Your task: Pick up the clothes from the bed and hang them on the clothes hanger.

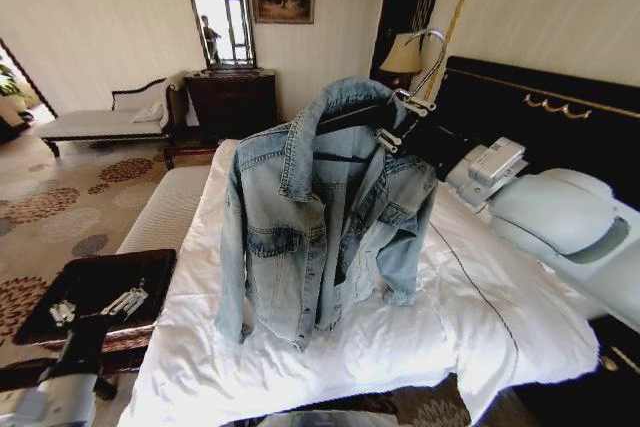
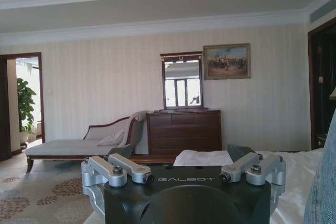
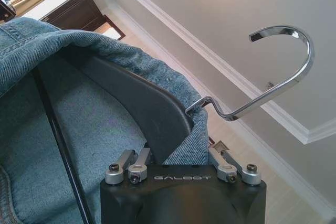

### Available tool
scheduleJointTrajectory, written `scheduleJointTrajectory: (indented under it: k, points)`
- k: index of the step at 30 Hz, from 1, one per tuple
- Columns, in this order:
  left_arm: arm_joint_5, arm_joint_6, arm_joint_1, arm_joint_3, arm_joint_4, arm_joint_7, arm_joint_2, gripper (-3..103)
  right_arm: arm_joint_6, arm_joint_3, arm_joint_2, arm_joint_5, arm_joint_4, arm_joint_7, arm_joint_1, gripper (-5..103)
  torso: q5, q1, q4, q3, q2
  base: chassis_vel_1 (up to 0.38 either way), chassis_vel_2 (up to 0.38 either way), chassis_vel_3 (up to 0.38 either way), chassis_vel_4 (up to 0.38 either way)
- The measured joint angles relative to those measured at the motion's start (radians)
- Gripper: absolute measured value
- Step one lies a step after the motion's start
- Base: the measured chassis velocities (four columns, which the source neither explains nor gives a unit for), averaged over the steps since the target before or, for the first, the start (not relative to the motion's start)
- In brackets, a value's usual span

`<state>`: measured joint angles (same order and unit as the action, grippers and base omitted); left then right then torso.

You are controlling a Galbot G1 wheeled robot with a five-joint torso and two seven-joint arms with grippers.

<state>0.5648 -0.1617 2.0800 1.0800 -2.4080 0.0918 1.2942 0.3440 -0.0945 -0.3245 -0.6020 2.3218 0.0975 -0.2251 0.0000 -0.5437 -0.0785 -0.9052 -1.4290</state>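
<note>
Jacket (image 1: 320, 217) drapes the hanger (image 3: 152, 108), clamped in the right pincer (image 1: 400, 122) above the bed (image 1: 480, 317).

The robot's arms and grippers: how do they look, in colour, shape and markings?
The right arm has smooth, rounded white shells. The left gripper and right gripper each have a black body lettered GALBOT in white, with silver metal finger links fastened by dark screws.
</note>
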Motion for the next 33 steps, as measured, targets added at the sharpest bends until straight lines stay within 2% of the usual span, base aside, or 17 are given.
scheduleJointTrajectory:
  k: [20, 33]
  points:
    - [0.000, 0.002, -0.001, 0.000, 0.000, 0.002, 0.000, 100, 0.041, -0.001, -0.004, -0.004, 0.027, 0.031, -0.035, 33, 0.0001, 0.000, 0.0000, 0.000, 0.000, 0.000, 0.000, 0.000, 0.000]
    - [0.000, 0.003, -0.001, 0.000, 0.000, 0.003, 0.000, 100, 0.052, 0.000, 0.001, -0.008, 0.036, 0.045, -0.032, 33, -0.0001, 0.000, -0.0002, 0.000, 0.000, 0.146, -0.129, -0.160, 0.144]
